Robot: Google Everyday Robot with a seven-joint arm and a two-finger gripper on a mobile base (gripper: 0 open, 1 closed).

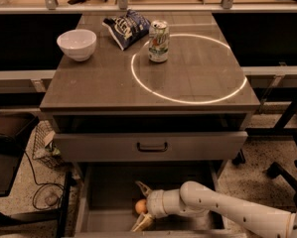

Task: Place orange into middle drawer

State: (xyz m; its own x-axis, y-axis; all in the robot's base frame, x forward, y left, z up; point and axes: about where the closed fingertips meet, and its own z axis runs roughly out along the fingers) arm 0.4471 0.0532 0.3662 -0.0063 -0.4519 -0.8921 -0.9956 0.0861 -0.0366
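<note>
The middle drawer [106, 209] is pulled out at the bottom of the camera view, its grey floor showing. The orange [140, 207] rests on that floor near the drawer's middle. My gripper [138, 207] reaches in from the right on a white arm, low inside the drawer. It is open, with one finger [142, 188] behind the orange and the other in front of it. The fingers stand apart from the orange on both sides.
The upper drawer front [152, 146] with a dark handle juts out a little above the open drawer. On the cabinet top stand a white bowl [77, 44], a blue chip bag [125, 28] and a soda can [158, 41]. A wire basket [47, 145] and cables lie on the floor at left.
</note>
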